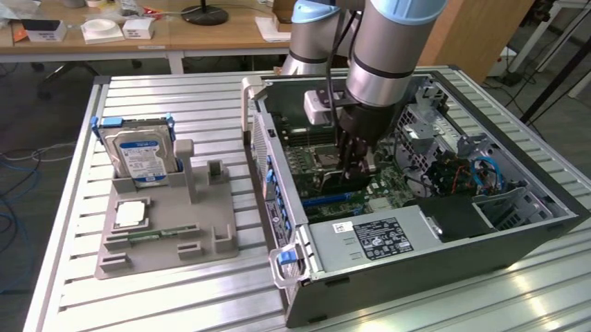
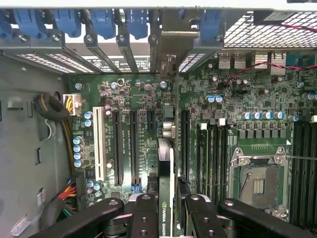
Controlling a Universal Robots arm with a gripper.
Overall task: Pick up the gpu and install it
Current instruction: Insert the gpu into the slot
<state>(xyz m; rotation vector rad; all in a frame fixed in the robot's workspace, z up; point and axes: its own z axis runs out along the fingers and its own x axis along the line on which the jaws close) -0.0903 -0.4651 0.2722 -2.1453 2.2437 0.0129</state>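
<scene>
Clamps the claw (image 2: pixel 169 202) on the gpu (image 2: pixel 166 166), holding it edge-on over the motherboard (image 2: pixel 148 94) inside the open computer case (image 1: pixel 416 277). Counts the pick-up as done, judging by that hold. Leaves the seating in 1 of the long slots (image 2: pixel 117 148) apparently unfinished; cannot tell whether card and slot touch. Reaches straight down into the case, wrist vertical.

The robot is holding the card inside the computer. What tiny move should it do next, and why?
Probably lower it slowly, straight down. The gripper is shut on the gpu, holding it edge-on over the motherboard, running the same way as the long black slots beside it. Whether it already touches a slot is hidden, so a gentle push seems safest.
</scene>
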